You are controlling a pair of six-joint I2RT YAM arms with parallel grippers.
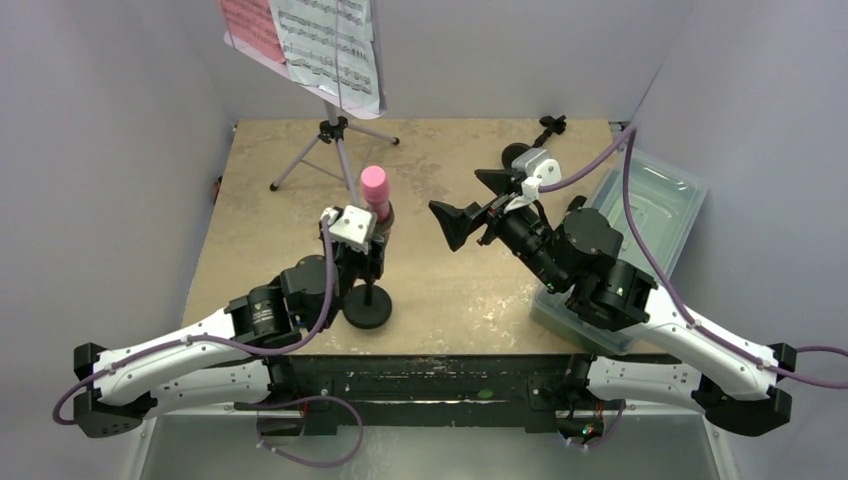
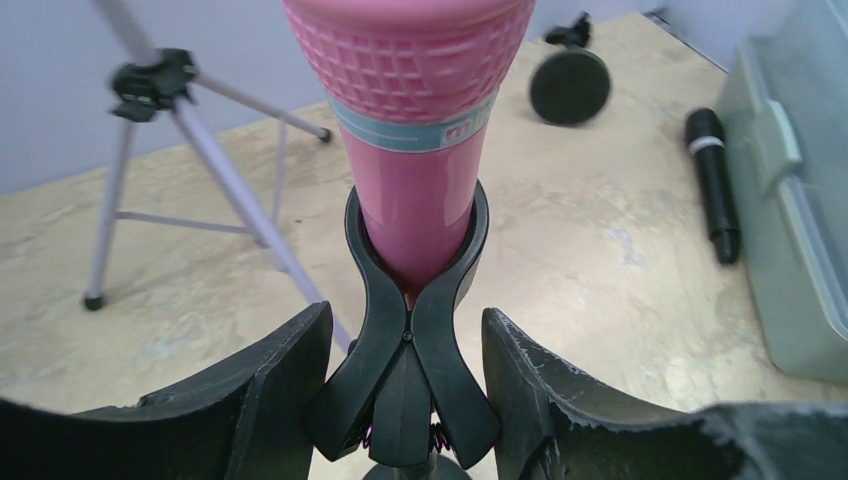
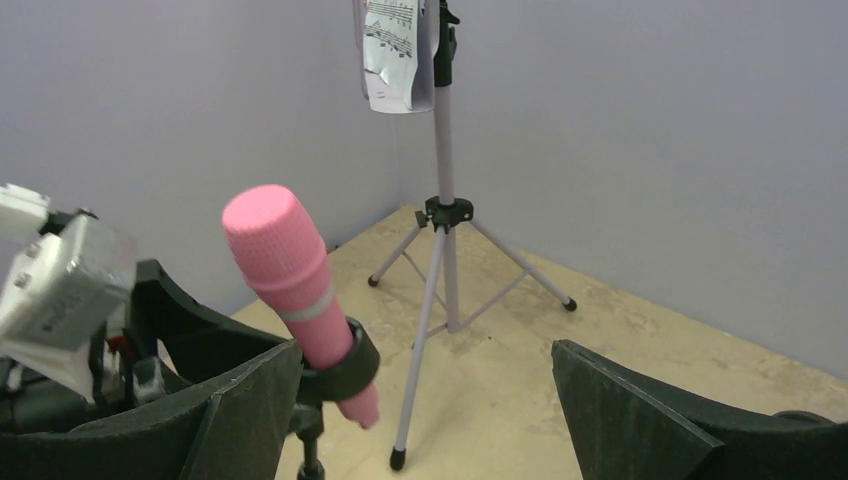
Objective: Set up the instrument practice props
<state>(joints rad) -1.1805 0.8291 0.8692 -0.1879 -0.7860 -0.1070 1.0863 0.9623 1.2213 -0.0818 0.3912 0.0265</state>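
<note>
1. Pinching the two lower wings of the black spring clip point(image 2: 410, 380) between the left fingers point(image 2: 270, 400), set roughly half apart and touching a wing on each side.
2. Rising out of that clip's ring, directly ahead of them: the pink microphone point(image 2: 415, 170), long axis tilting, head high, tail poking out below the ring.
3. Showing a gridded pink head, a pale blue band and a smooth pink body; sitting atop a black round-based pole point(image 1: 367, 308) by the near edge of the table point(image 1: 450, 290).
4. Hanging wide apart and empty: the right fingers point(image 3: 640, 420), pointing at the pink microphone from its right, apart from it.
5. Lying flat just beside the clear tub point(image 2: 800, 200) at the right edge: the black microphone point(image 2: 712, 180), long axis running along the tub's wall, banded end toward the far edge. Sitting nearer the right arm, so probably calling for that arm next.
6. Waiting near the far right corner: the second pole point(image 2: 570, 85), tipped over on its side.
7. Standing at the far left corner: the lavender music stand point(image 1: 335, 150), carrying the sheet-music pages point(image 1: 325, 45).
</note>
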